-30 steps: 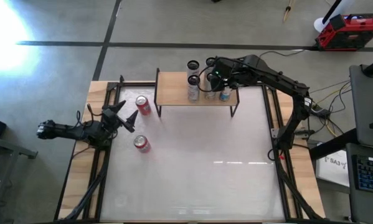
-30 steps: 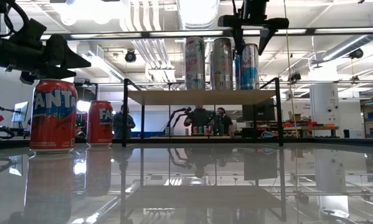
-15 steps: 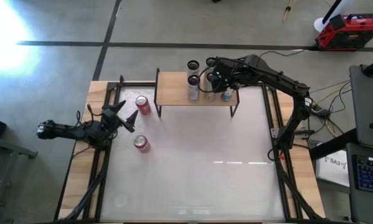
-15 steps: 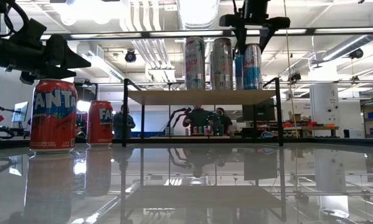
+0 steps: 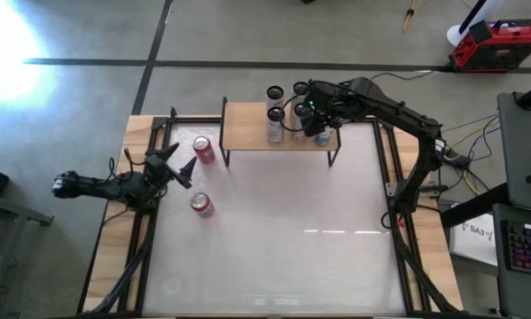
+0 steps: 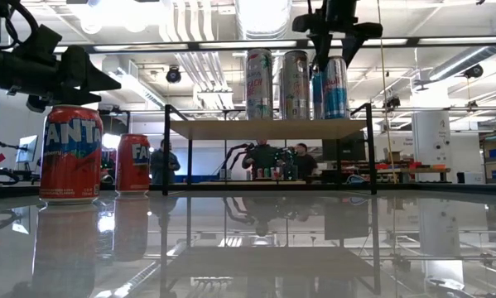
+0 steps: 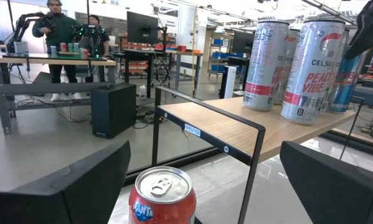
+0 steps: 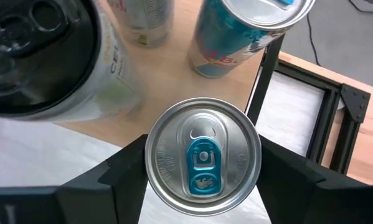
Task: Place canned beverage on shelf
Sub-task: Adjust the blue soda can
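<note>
The shelf [image 5: 247, 133] stands at the table's far edge, a tan wooden top on black legs. Several tall cans stand on it, among them a peach-labelled can [image 7: 312, 68] and a silver one [image 6: 296, 84]. My right gripper [image 6: 331, 60] reaches down over the shelf's right end and is shut on a blue-and-silver can [image 8: 203, 155], the canned beverage. A second blue can [image 8: 248, 31] stands just behind it. Two red Fanta cans [image 5: 203, 149] [image 5: 201, 205] stand on the table at the left. My left gripper [image 5: 182, 165] hangs open and level beside them. My right gripper pinches the blue can just under its top rim [image 8: 154, 163], one finger on each side. The fingers [image 6: 318, 62] come from above, slanting down. The can stands upright with its base [image 6: 330, 117] on the shelf's top near the right end.
The table [image 5: 283, 248] is white and glossy, with black rails along its left and right sides. The farther Fanta can [image 7: 160, 196] sits right in front of my left gripper's fingers. People stand at benches in the room beyond.
My right gripper has shut its fingers onto the blue can's top and has rolled a little about its own axis, staying in place. The can has shifted slightly to the right on the shelf.
</note>
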Action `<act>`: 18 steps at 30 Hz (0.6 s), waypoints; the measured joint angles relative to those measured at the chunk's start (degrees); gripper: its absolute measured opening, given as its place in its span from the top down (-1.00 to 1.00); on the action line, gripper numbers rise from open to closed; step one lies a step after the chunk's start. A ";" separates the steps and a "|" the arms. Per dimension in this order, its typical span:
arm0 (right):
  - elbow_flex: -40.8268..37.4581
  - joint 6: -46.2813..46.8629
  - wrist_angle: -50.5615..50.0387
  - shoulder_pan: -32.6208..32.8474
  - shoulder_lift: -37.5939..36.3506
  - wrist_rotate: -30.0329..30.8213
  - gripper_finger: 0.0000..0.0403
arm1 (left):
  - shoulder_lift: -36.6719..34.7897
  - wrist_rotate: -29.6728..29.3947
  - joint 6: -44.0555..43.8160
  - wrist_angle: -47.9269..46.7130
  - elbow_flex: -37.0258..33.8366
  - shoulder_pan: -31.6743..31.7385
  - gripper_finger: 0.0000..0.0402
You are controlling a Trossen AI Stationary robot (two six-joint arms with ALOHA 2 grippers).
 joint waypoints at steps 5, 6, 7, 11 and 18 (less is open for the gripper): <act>0.00 -2.70 0.43 0.01 -0.51 -0.55 -0.20 | 0.00 0.00 0.00 0.00 0.00 0.01 -0.98; 0.00 -3.39 0.76 0.01 -0.64 -0.53 -0.20 | 0.00 0.01 -0.02 0.00 -0.01 0.00 -0.98; 0.00 -3.89 1.20 0.01 -0.76 -0.56 -0.19 | 0.00 0.00 -0.02 0.00 0.00 0.02 -0.98; 0.00 -6.23 2.18 0.01 -1.06 -0.57 -0.19 | 0.00 0.00 -0.01 0.00 -0.01 0.01 -0.98; 0.00 -10.23 2.77 -0.01 -1.18 -1.61 -0.20 | 0.00 0.00 0.00 0.00 0.00 0.00 -0.98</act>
